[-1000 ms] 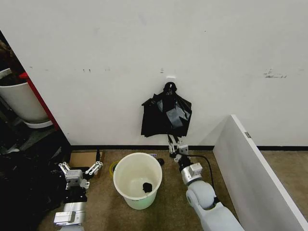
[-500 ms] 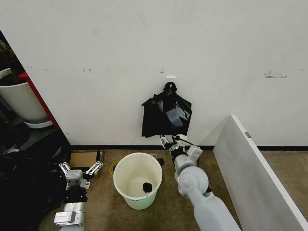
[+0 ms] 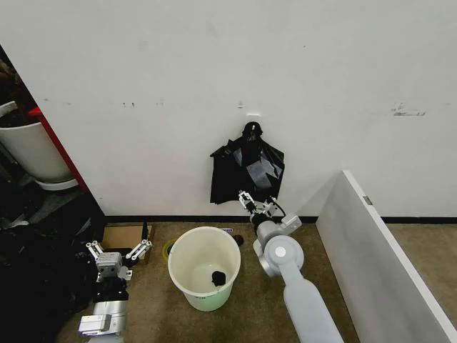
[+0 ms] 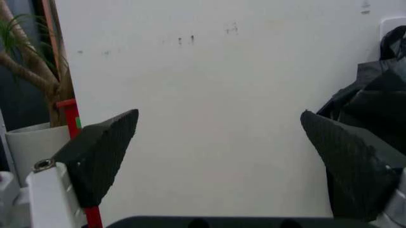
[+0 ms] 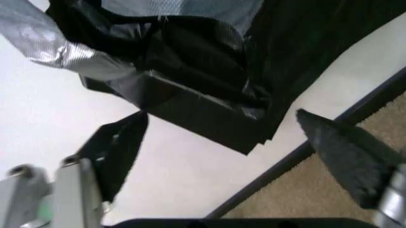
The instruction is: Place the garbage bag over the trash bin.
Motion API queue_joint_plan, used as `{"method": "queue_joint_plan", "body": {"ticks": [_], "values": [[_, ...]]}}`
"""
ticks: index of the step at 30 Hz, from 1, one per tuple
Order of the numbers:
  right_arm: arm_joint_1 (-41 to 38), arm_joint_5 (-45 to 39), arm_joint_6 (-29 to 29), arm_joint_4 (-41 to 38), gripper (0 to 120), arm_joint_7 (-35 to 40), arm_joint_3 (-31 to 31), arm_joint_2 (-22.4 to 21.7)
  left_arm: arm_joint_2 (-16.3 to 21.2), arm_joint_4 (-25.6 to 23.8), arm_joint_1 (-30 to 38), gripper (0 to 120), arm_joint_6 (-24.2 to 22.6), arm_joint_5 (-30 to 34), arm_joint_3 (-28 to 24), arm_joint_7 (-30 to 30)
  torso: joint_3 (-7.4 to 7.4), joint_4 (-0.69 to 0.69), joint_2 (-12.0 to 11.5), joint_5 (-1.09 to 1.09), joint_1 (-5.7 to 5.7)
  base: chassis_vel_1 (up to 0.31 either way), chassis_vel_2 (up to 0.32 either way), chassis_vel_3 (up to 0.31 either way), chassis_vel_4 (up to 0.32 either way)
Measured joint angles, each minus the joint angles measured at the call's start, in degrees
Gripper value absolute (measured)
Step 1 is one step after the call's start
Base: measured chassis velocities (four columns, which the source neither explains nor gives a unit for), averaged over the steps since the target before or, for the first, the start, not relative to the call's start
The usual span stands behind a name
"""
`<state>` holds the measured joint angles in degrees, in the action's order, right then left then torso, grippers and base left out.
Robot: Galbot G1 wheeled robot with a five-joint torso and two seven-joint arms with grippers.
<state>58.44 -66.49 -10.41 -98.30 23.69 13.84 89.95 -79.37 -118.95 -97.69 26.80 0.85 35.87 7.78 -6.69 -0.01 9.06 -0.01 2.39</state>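
White wall, tan carpet; bunch of black bags (image 3: 247, 171) hung from a wall hook, glossy and creased, above the cream trash bin (image 3: 205, 266). Right gripper (image 3: 254, 205) spread open just under the bunch, gripping nothing; left gripper (image 3: 118, 251) parked open, near left. Risk: jaws might pinch several layers, dragging down the whole bunch.

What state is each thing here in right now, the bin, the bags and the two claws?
Bin: upright on the floor, unlined, a small dark thing at its bottom.
Bags: black bunch hanging on the wall from a top knot.
Right claw: open, raised to the bunch's lower edge, gripping nothing.
Left claw: open, empty, held up left of the bin.
Box: flat on the floor by the wall.
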Motion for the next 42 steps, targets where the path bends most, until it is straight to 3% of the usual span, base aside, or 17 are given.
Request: {"method": "queue_joint_plan", "body": {"ticks": [2,9,23,32,42], "values": [[-0.5,0.3,0.4,0.9,81,-0.3,0.1,0.4,0.0,-0.1,0.0,100,0.0,0.0,0.1,0.0,0.0,0.0,0.0,0.0,0.0,0.0,0.0,0.0,0.0],[-1.7,1.7,1.9,3.3,51,-2.1,0.7,0.5,0.0,-0.1,-0.1,100,0.0,0.0,0.3,0.0,0.0,0.0,0.0,0.0,-0.01,0.0,0.0,0.0,0.0],[-2.9,3.2,2.3,5.0,2,-3.7,0.6,-0.2,-0.1,-0.3,-0.1,100,0.0,0.0,0.5,0.0,0.0,0.0,0.0,0.0,0.0,0.0,0.0,0.0,0.0],[-1.3,5.1,2.4,2.7,0,-4.9,-0.6,-1.2,-0.2,-0.5,-0.2,100,0.1,0.1,0.6,0.0,0.0,0.0,0.0,0.0,0.0,0.0,0.0,0.0,0.0],[4.2,13.3,3.1,-2.0,0,-7.4,-3.4,-4.9,-0.3,-0.3,0.0,100,0.1,-0.1,0.2,0.0,0.01,0.0,0.0,0.0,-0.01,0.0,0.0,0.0,0.0]]}}
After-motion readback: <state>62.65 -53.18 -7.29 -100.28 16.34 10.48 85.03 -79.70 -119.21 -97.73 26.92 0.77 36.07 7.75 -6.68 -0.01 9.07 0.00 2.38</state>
